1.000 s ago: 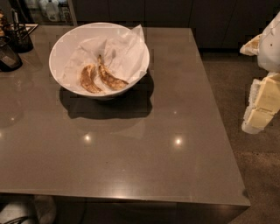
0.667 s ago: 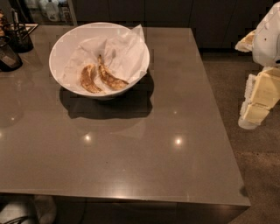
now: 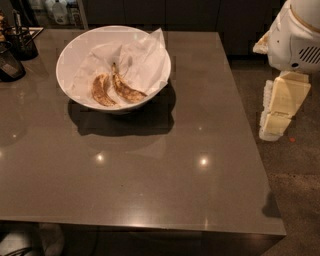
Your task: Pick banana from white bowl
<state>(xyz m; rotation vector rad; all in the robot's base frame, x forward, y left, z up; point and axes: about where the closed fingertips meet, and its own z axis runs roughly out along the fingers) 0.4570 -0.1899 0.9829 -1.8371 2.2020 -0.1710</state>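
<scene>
The white bowl [image 3: 75,50] stands on the far left part of the grey table, lined with crumpled white paper. Two bananas lie in it side by side. The banana [image 3: 126,89] is the right one, longer and gently curved, brown-spotted, with a thin dark stem pointing away. The shorter curled banana [image 3: 100,91] lies just left of it. My gripper [image 3: 274,127] hangs pointing down off the table's right edge, over the floor, far right of the bowl and holding nothing.
Dark containers [image 3: 12,52] stand at the table's far left edge. Bottles [image 3: 60,10] sit behind the table. The table's right edge [image 3: 250,130] runs beside the gripper, with speckled floor [image 3: 300,190] beyond. Dark cabinets line the back.
The arm has moved a little leftward toward the table, and more of its white body shows at the upper right. The bowl and bananas have not moved.
</scene>
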